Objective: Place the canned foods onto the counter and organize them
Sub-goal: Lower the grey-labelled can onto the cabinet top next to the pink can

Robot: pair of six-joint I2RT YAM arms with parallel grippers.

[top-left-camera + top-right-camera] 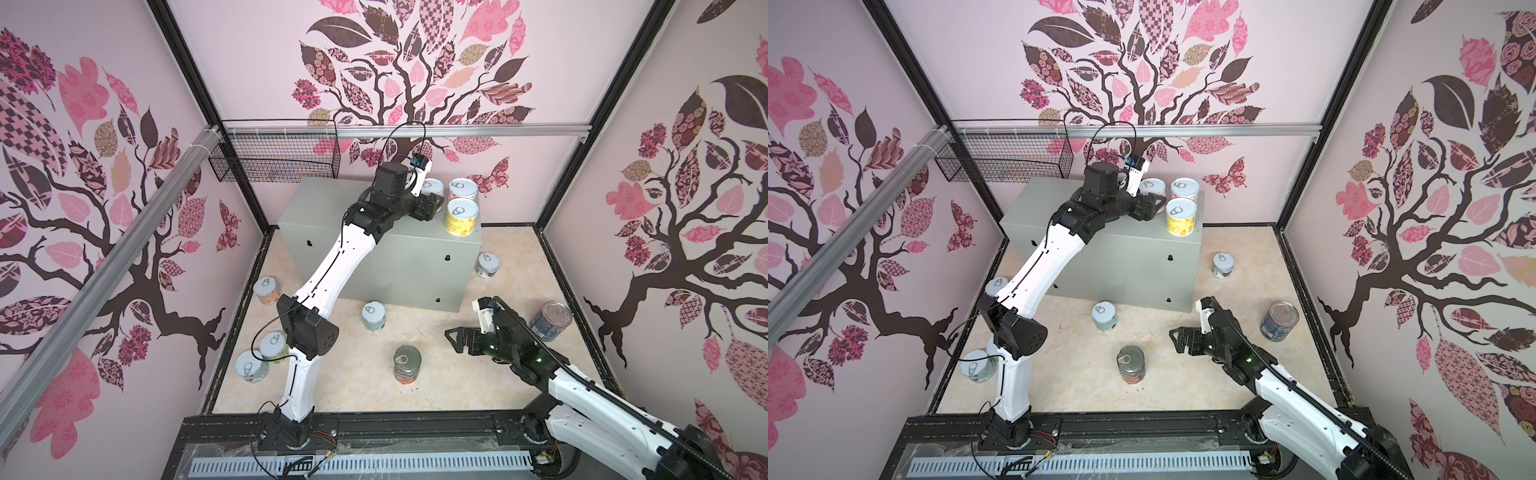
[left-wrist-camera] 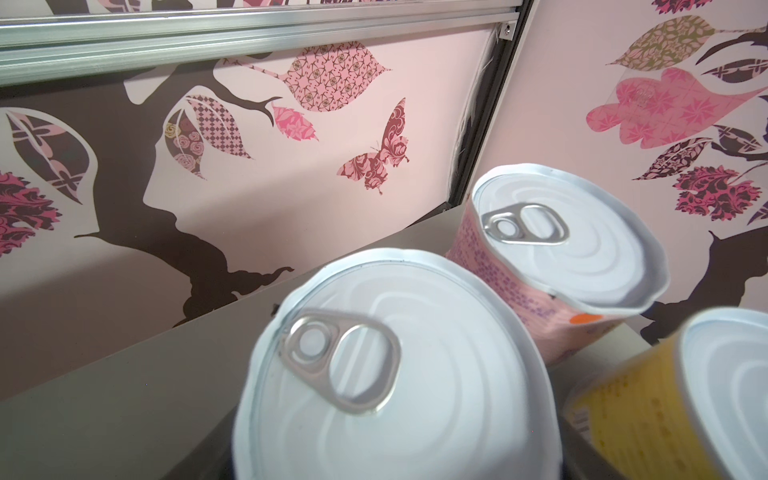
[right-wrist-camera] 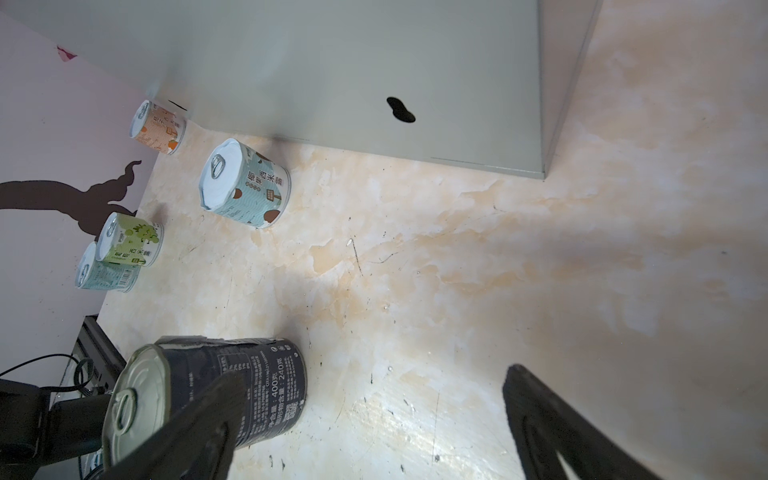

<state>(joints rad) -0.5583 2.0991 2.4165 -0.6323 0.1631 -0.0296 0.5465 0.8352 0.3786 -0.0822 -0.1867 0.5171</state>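
Note:
My left gripper [image 1: 434, 204] reaches across the top of the grey counter [image 1: 324, 208] and is shut on a white-topped can [image 2: 395, 374], which stands near the counter's far right corner. The fingers are hidden in the left wrist view. Beside it on the counter stand a pink can [image 1: 463, 189] and a yellow can [image 1: 461, 216]. My right gripper [image 1: 453, 341] hovers open over the floor with nothing between its fingers. A tall dark can [image 3: 216, 395] with a reddish base [image 1: 407, 365] stands just outside one of its fingers [image 3: 208, 415].
More cans stand on the marbled floor: a tall blue one [image 1: 550, 320] at the right, a short one [image 1: 487, 264] by the counter's right end, a blue one [image 1: 373, 316] in front of it, and three [image 1: 266, 291] [image 1: 274, 347] [image 1: 250, 365] along the left wall. A black wire basket [image 1: 274, 162] hangs behind the counter.

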